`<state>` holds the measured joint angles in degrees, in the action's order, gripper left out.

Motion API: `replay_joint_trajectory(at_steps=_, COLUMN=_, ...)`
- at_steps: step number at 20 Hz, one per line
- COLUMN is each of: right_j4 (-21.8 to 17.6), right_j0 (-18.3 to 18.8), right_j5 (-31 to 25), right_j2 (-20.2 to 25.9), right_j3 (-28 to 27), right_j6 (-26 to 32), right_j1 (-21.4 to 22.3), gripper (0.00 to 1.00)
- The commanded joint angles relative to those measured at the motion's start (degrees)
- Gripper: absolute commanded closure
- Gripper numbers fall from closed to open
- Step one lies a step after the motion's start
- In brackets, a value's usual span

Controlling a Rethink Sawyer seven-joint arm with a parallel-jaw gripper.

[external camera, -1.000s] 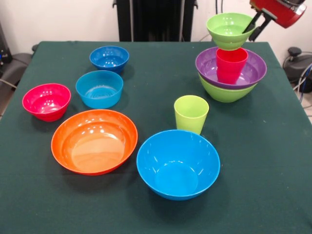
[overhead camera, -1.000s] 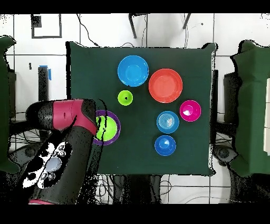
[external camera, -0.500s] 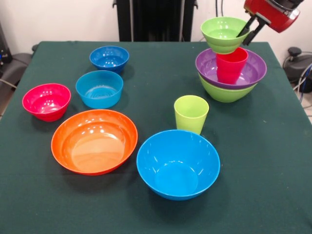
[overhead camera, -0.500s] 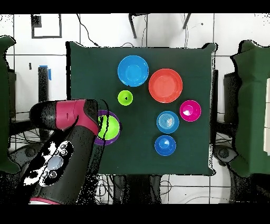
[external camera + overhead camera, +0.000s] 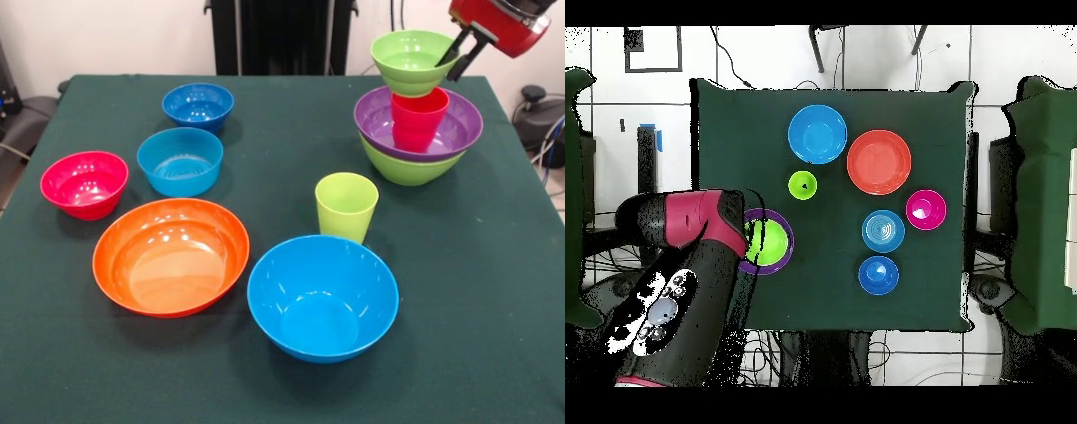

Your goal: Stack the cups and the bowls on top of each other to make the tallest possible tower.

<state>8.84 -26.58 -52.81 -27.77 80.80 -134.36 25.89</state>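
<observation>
Held above the red cup (image 5: 418, 117), the small green bowl (image 5: 412, 60) has yet to top my tower (image 5: 418, 132) at the table's (image 5: 494, 291) far right corner; below them nest the purple bowl (image 5: 459, 128) and big green bowl (image 5: 402, 168). My gripper (image 5: 457, 53) pinches that small bowl's right rim. 6 loose pieces lie apart, the green cup (image 5: 346, 206) nearest.

A dark green cloth (image 5: 265, 150) is covering the desk (image 5: 945, 300). A pale wall (image 5: 106, 35) is standing behind it, and white floor tiles (image 5: 1015, 60) with dark seams are showing around it.
</observation>
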Motion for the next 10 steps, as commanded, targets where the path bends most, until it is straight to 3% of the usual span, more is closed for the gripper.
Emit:
replay_joint_trajectory(at_steps=1, right_j4=1.49, right_j0=-0.90, right_j5=2.10, right_j2=3.46, right_j3=-0.11, right_j6=-12.95, right_j1=-2.12, gripper=1.00)
replay_joint_trajectory(at_steps=10, right_j4=1.50, right_j0=-1.59, right_j5=3.98, right_j2=2.92, right_j3=-0.41, right_j6=-13.68, right_j1=-3.15, gripper=1.00)
